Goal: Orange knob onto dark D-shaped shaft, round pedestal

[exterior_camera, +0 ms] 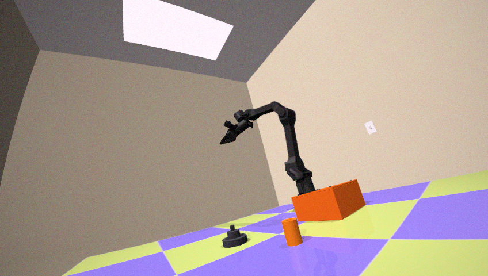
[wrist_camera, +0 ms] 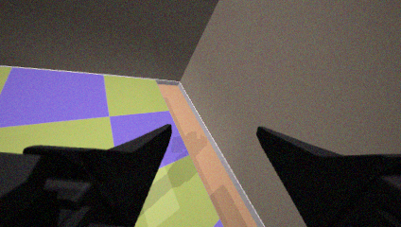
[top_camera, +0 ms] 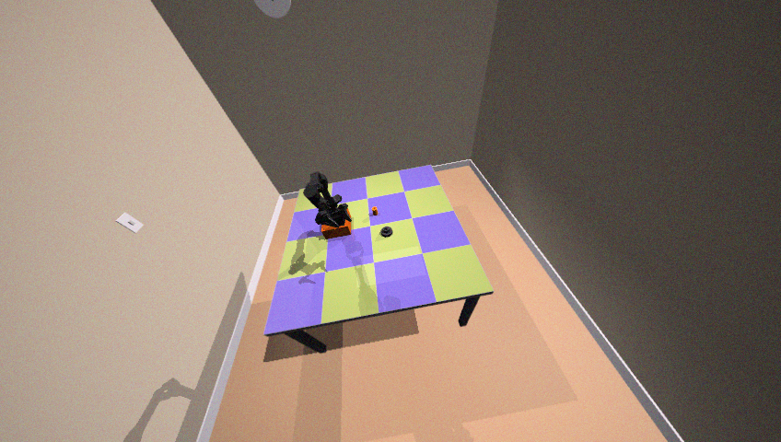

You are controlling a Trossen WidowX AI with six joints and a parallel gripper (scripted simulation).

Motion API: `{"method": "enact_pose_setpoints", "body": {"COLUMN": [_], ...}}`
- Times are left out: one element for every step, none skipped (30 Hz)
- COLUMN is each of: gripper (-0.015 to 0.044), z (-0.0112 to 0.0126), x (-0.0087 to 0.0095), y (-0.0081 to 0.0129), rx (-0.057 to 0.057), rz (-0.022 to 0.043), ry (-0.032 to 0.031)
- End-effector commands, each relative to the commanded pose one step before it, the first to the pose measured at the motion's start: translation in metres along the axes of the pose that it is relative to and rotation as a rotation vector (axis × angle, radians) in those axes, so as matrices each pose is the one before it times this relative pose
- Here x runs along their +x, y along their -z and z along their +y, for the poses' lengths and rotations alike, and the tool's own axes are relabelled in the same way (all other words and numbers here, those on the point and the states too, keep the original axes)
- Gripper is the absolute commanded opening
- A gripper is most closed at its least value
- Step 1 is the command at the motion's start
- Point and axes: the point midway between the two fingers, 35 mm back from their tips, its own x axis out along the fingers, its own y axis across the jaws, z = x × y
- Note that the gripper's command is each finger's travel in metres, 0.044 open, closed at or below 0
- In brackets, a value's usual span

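Observation:
The orange knob (top_camera: 375, 210) (exterior_camera: 291, 232) is a small upright cylinder standing on the checkered table (top_camera: 448, 268) (exterior_camera: 445, 218). The dark round pedestal with its short shaft (top_camera: 387, 231) (exterior_camera: 234, 237) stands apart from the knob, nearer the table's middle. My gripper (exterior_camera: 225, 139) (wrist_camera: 214, 129) (top_camera: 343, 212) is open and empty. It hangs high in the air on the bent arm, well above and away from both objects. In the wrist view only the two dark fingers, table squares, the floor edge and the walls show; neither knob nor pedestal is in that view.
The arm stands on an orange base box (top_camera: 335, 228) (exterior_camera: 327, 201) near the table's far left side, close to the knob. Walls close in behind and to the left of the table; a strip of floor (wrist_camera: 199, 151) runs beside it.

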Motion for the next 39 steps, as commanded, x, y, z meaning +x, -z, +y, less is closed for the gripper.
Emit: {"method": "enact_pose_setpoints", "body": {"gripper": [0.0440,0.0440,0.0440,0.0440,0.0440,0.0440,0.0440,0.0440,0.0440,0.0440,0.0440,0.0440,0.0440,0.0440,0.0440,0.0440,0.0440,0.0440,0.0440,0.0440,0.0440,0.0440,0.0440,0.0440,0.0440,0.0440,0.0440,0.0440,0.0440,0.0440,0.0440,0.0440,0.0440,0.0440,0.0440,0.0440,0.0440,0.0440,0.0440], "z": [0.05357,0.01422,0.01437,0.01450,0.01461,0.01470,0.01496,0.01499,0.01500,0.01499,0.01495,0.01488,0.01480,0.01468,0.01455,0.01439,0.01530,0.01514,0.01490,0.01463,0.01434,0.01402,0.01368,0.01332,0.01295,0.01255,0.01268,0.01233,0.01185,0.01136,0.01086,0.01034,0.00982,0.00928,0.00874,0.00820,0.00727,0.00549,0.00315], "x": [0.03396,0.00982,0.00978,0.00972,0.00966,0.00959,0.00996,0.00988,0.00980,0.00970,0.00960,0.00949,0.00938,0.00926,0.00913,0.00900,0.00917,0.00907,0.00892,0.00878,0.00862,0.00847,0.00831,0.00814,0.00797,0.00780,0.00820,0.00806,0.00785,0.00764,0.00742,0.00720,0.00698,0.00676,0.00653,0.00631,0.00608,0.00475,0.00278], "y": [-0.00575,-0.00052,-0.00014,0.00025,0.00065,0.00105,0.00208,0.00249,0.00291,0.00333,0.00376,0.00418,0.00460,0.00502,0.00543,0.00584,0.00605,0.00653,0.00697,0.00739,0.00781,0.00820,0.00858,0.00894,0.00928,0.00960,0.01026,0.01064,0.01092,0.01117,0.01139,0.01158,0.01174,0.01187,0.01198,0.01205,0.01221,0.00984,0.00588], "rx": [0.1152,0.0272,0.0258,0.0244,0.0230,0.0216,0.0198,0.0184,0.0171,0.0157,0.0144,0.0130,0.0117,0.0104,0.0092,0.0079,0.0068,0.0055,0.0043,0.0031,0.0019,0.0008,-0.0003,-0.0014,-0.0024,-0.0034,-0.0048,-0.0059,-0.0069,-0.0078,-0.0087,-0.0095,-0.0103,-0.0110,-0.0117,-0.0122,-0.0129,-0.0107,-0.0066], "rz": [0.02624,0.01108,0.01304,0.01496,0.01681,0.01861,0.02083,0.02251,0.02410,0.02560,0.02700,0.02830,0.02949,0.03057,0.03152,0.03236,0.03443,0.03532,0.03593,0.03639,0.03669,0.03683,0.03682,0.03665,0.03633,0.03585,0.03752,0.03692,0.03583,0.03456,0.03313,0.03154,0.02979,0.02790,0.02587,0.02372,0.02153,0.01567,0.00864], "ry": [-0.15342,-0.03962,-0.03898,-0.03821,-0.03732,-0.03630,-0.03596,-0.03470,-0.03333,-0.03184,-0.03026,-0.02859,-0.02683,-0.02498,-0.02307,-0.02109,-0.02196,-0.01974,-0.01738,-0.01497,-0.01253,-0.01007,-0.00759,-0.00511,-0.00264,-0.00018,0.00289,0.00563,0.00829,0.01089,0.01341,0.01584,0.01818,0.02041,0.02253,0.02452,0.02663,0.02276,0.01416]}}
